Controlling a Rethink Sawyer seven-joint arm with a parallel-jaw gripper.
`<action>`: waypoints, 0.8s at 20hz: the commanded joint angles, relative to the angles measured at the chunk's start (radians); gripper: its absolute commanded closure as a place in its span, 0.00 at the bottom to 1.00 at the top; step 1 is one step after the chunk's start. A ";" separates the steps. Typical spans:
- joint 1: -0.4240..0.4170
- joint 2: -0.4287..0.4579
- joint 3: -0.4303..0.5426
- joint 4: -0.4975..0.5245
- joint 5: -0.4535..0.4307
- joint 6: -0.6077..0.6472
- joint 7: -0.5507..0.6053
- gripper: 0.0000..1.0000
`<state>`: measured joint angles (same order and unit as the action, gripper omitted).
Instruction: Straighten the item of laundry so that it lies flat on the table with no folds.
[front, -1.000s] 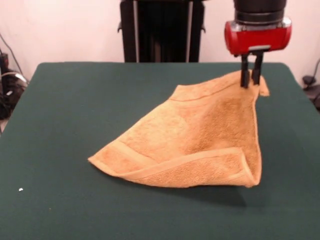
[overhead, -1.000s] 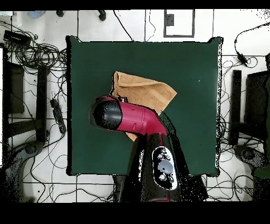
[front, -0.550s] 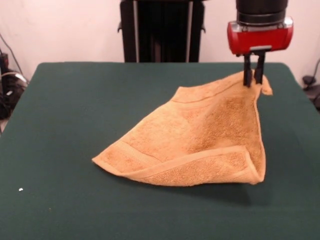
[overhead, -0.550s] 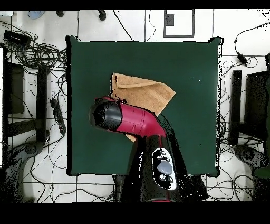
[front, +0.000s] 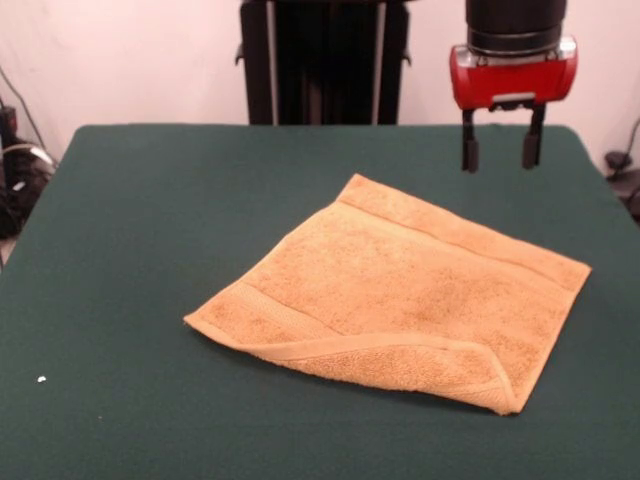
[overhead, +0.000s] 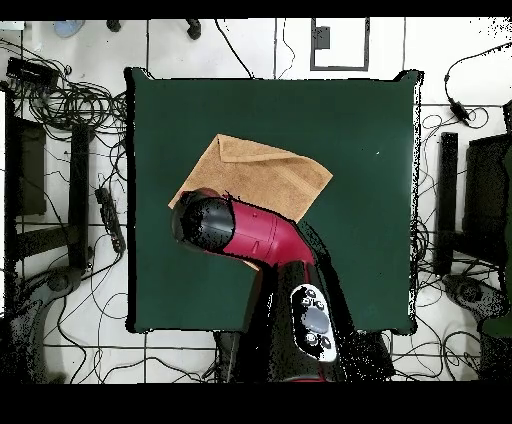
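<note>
Nearest edge of the golden-orange terry-cloth towel (front: 400, 300): a strip along this long side is turned over onto the top, running from the left corner to the near right corner, widest at the right. That fold is the one thing standing between this and a flat cloth.

Rest of the towel lies spread on the dark green felt-topped table (front: 130, 230), right of centre in the front view, set diagonally to the table's edges. Woven band at the far short end shows smooth; no ridges there that I can make out.

Beyond the far corner: the red-and-black arm's gripper (front: 497, 150), raised clear of the cloth, fingers spread apart, nothing between them. From overhead the arm's bulk hides one corner of the towel (so that corner's state there is unknown).

Risks, as I judge them:
- Pinching the folded strip too deep would catch both layers, and the whole towel drags across the felt instead of unfolding.
- Pulling the strip sideways rather than outward, toward the near edge, could roll the fold further along or bunch the middle.
- Lifting high before release could let the corner flop back over itself.
- Terry on felt probably grips; a low sweep may wrinkle what is already flat.
</note>
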<state>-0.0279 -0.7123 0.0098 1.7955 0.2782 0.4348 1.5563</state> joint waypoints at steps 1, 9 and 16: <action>-0.015 0.045 0.121 0.117 0.070 -0.047 0.228 0.00; -0.017 0.049 0.097 0.069 0.039 -0.012 0.193 0.00; 0.003 0.027 0.016 -0.099 -0.035 0.143 0.140 0.00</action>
<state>-0.0453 -0.7117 0.0110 1.7915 0.2709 0.4351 1.5563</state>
